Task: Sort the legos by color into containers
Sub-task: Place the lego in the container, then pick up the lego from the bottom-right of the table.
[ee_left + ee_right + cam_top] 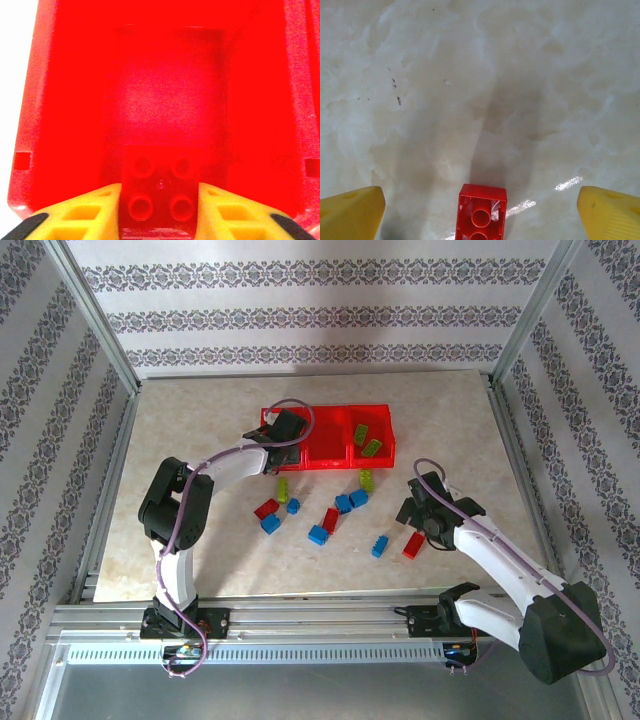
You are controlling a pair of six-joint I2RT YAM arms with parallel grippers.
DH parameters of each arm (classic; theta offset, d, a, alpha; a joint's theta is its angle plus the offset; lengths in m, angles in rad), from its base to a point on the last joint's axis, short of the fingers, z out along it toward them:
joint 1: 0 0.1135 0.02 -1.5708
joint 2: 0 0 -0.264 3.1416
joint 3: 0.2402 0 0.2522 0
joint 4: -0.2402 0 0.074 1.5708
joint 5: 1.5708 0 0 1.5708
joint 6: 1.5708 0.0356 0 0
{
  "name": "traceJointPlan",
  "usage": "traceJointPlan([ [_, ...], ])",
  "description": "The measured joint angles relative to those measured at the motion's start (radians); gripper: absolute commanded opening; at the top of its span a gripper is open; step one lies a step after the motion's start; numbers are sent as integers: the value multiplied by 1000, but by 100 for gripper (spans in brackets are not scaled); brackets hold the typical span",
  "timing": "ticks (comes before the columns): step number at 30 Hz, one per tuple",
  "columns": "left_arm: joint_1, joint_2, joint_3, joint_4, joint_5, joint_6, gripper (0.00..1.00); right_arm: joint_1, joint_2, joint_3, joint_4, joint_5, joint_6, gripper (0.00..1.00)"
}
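1. Nearest you, well in front of the tray's [300,464] right end, your right gripper [481,196] hangs low over the table [470,75]. Its fingers [350,215] are spread wide and released. A red brick [481,212] lies hollow side up between them, touching neither.
2. A lone blue brick [380,546] sits about as far in front of the tray, below its right bin [388,426].
3. Closer to the tray, in front of its left and middle bins, you have a loose scatter of red bricks [330,520], blue bricks [318,535] and a yellow-green brick [283,489]. A blue pair [351,501] lies touching.
4. Just in front of the tray's right bin lies another yellow-green piece [367,480].
5. Inside that right bin you see two yellow-green legos [366,440], apart from each other.
6. Over the tray's left bin [165,90], your left gripper [160,202] is letting go of a four-stud red brick [160,170]. A yellow finger is on each side, and the studs face the wrist camera.
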Motion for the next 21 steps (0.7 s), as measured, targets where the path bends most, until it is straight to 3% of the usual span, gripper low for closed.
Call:
traceJointPlan([
  [3,-1,0,0,0,-4,-1,48,9,0,0,-13,-1,5,98],
  [11,-4,-2,-1,0,-8,-5,51,17,-2,-10,-32,-16,20,97],
  [16,-4,-37,-11,1,-7,-5,52,34,-19,-11,-55,-34,30,91],
  [21,-4,-137,-61,12,-7,-7,62,37,-48,-27,-73,-56,42,85],
])
